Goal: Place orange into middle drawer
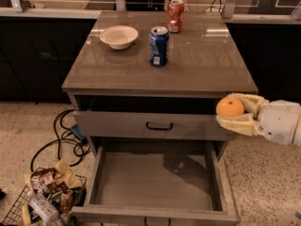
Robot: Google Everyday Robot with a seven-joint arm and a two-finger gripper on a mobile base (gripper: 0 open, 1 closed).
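Observation:
The orange (230, 107) is a small round fruit held between the cream fingers of my gripper (233, 111), which comes in from the right edge. The gripper is shut on the orange and holds it in the air at the cabinet's right front corner, level with the upper drawer front. The middle drawer (155, 178) is pulled out wide below, with a bare grey floor and low side walls. The orange is above and just right of the drawer's right wall.
On the cabinet top (202, 65) stand a white bowl (119, 36), a blue soda can (159, 46) and a red-orange soda can (175, 15). The upper drawer front has a black handle (159, 126). Black cables (66, 140) and a wire basket of snack bags (42, 197) lie on the floor at left.

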